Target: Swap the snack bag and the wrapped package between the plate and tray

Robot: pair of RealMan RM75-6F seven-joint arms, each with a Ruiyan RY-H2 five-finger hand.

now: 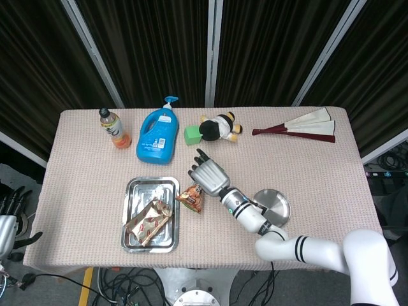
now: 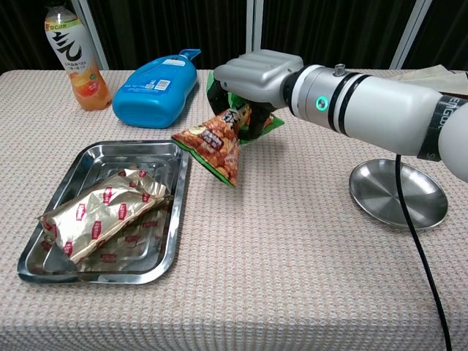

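Chest view: one snack bag (image 2: 216, 145), one wrapped package (image 2: 102, 213), one tray (image 2: 170, 227), one plate (image 2: 398, 194).

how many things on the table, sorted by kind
Bottles: 2, drink bottle, blue soap bottle
Metal dishes: 2, tray, plate
Packets: 2, snack bag, wrapped package
Toys: 2, plush, green block
Fans: 1, fan
Total: 9

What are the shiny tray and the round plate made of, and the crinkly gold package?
The tray and the plate look like polished metal, probably steel: silvery, with mirror-like reflections. The wrapped package looks like thin foil or metallised plastic film: gold, creased, glinting, printed with small red labels.
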